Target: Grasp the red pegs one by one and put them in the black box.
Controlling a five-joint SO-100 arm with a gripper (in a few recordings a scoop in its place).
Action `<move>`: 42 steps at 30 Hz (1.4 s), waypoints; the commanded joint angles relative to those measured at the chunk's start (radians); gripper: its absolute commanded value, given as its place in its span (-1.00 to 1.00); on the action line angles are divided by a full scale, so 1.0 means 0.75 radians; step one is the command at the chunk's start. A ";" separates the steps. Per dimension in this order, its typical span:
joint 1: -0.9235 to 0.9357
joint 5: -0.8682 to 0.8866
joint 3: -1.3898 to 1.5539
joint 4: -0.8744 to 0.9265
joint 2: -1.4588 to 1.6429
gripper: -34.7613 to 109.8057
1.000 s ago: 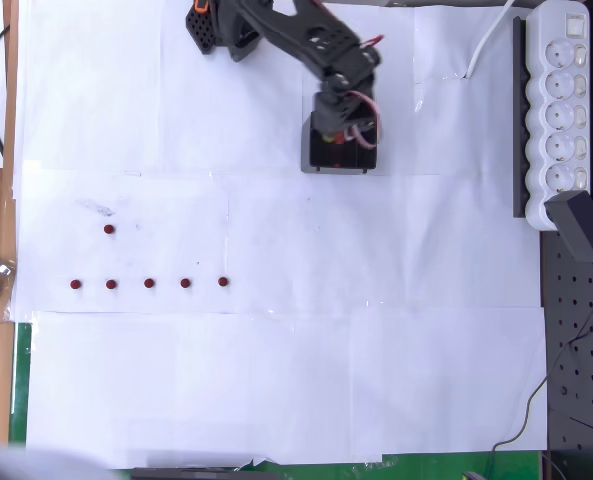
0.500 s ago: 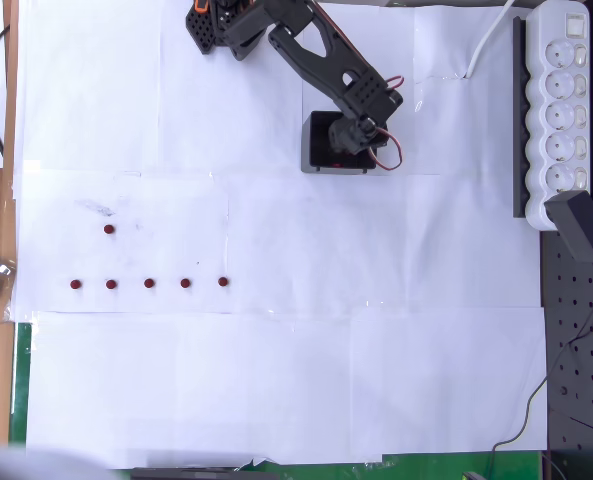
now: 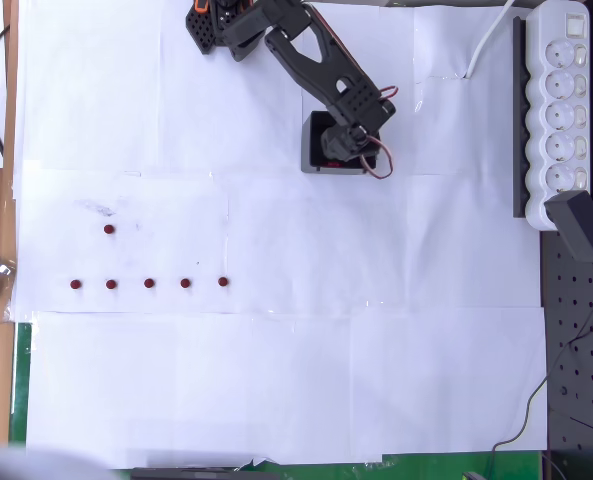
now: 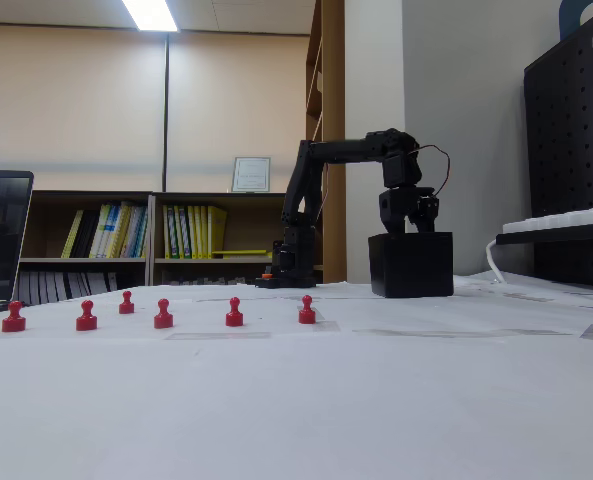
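Six pegs (image 3: pixel 149 283) left on paper (image 3: pixel 276 380), untouched. Gripper (image 3: pixel 348 150) hung over box (image 3: pixel 311 165); jaw state cannot be told. Box contents hidden.

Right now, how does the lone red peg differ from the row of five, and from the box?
The lone small dark-red peg sits apart, above the row's second peg in the overhead view; the row of five red pegs lies in a straight, evenly spaced line. The pegs are tiny, red and out on the white paper; the black rectangular open-topped box is far larger, with the hand over it. All pegs stand upright.
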 commanded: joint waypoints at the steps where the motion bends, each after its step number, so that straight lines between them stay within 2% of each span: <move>1: 0.096 0.018 0.049 0.049 -0.376 -0.32; 9: 0.562 0.425 -0.589 -0.166 -0.810 -0.32; 14: 0.927 0.749 -1.068 -0.565 -0.945 -0.32; 18: 1.107 0.865 -1.246 -0.859 -0.879 -0.32; 29: 1.301 0.908 -1.526 -1.710 -0.575 -0.32; 36: 1.403 0.912 -1.593 -1.951 -0.427 -0.32; 42: 1.446 0.773 -1.622 -2.254 -0.276 -0.32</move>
